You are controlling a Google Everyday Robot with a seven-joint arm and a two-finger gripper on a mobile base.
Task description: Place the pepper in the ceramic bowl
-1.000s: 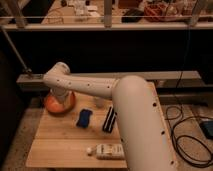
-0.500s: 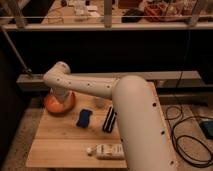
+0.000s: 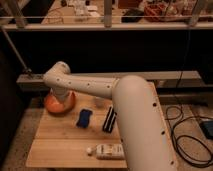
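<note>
Camera view: wooden table (image 3: 60, 145) on a speckled floor, dark shelving and a metal rail behind; white robot arm (image 3: 135, 120) comes in from the lower right, fills much of the frame, and reaches across to the table's back-left corner; its wrist bends down there over the ceramic bowl (image 3: 51, 106); gripper (image 3: 62, 98) sits at the end of that wrist, low over the bowl and roughly above its middle, mostly hidden by the wrist housing; fingers are closed; whether anything is pinched between them cannot be told; pepper cannot be made out, neither in the bowl nor on the table; bowl is glossy orange, round and shallow, resting on the table near the left edge, partly covered by the arm; blue pad (image 3: 84, 118) lies flat right of the bowl and nearer the camera, apart from it; dark striped package (image 3: 109, 120) lies just right of the pad, touching the arm's outline in this view; white bottle (image 3: 106, 150) lies on its side near the front edge; black cables (image 3: 186, 131) loop on the floor to the right of the table.
</note>
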